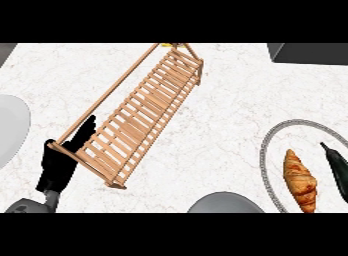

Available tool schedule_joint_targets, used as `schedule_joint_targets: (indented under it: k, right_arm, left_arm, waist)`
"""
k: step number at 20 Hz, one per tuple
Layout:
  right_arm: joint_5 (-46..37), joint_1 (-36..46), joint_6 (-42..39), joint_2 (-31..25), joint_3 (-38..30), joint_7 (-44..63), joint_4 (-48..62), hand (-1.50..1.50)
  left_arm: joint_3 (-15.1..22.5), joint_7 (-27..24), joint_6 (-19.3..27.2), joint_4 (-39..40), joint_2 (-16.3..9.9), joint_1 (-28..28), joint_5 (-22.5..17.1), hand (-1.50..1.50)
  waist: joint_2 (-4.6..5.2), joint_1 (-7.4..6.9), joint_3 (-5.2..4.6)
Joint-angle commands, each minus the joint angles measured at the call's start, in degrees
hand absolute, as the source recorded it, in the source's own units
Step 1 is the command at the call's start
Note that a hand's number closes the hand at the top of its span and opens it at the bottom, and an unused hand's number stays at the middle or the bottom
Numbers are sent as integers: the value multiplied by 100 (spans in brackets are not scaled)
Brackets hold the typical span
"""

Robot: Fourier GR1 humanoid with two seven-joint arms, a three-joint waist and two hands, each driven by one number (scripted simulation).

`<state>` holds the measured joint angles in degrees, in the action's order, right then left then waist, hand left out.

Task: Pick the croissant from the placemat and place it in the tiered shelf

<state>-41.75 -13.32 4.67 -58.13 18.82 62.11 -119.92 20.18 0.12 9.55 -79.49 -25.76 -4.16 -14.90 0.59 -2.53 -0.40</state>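
— Lying untouched on the placemat (269,150), the croissant (300,180) — well apart from the shelf (140,120).

— Nothing done yet, then?

— Nothing. Left hand (62,155) resting open by the shelf, holding nothing; right hand not showing.

Item count on the marble counter (229,115):

- Wooden slatted shelf (144,117): one.
- Croissant (300,180): one.
- Placemat (274,145), round with a grey rim: one.
- Dark eggplant (344,174): one.
- White plate (0,132), at the left edge: one.
- Grey rounded object (225,203), at the lower edge: one.
- Dark box (315,52), top right corner: one.
- Black hand (59,160): one in view.
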Motion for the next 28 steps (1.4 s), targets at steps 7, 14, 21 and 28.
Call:
schedule_joint_targets:
  k: [7,14,21,28]
  right_arm:
    - [-752,1502,-1585,1875,1347,1966,757,-150]
    - [-1207,2006,-1934,2897,1245,2203,1798,-150]
    - [-2139,2130,-2348,3436,1221,2231,2322,-150]
    - [-2675,1904,-2279,3859,901,1782,2692,-150]
  left_arm:
    - [144,9,-67,296,190,-152,186,0]
    - [-91,16,-107,434,115,-207,122,0]
    - [-129,-109,-119,319,96,36,159,0]
    - [-51,108,38,27,250,156,272,0]
  waist:
    - [22,-88,15]
    - [-16,112,21]
    - [-53,203,23]
    - [-66,247,37]
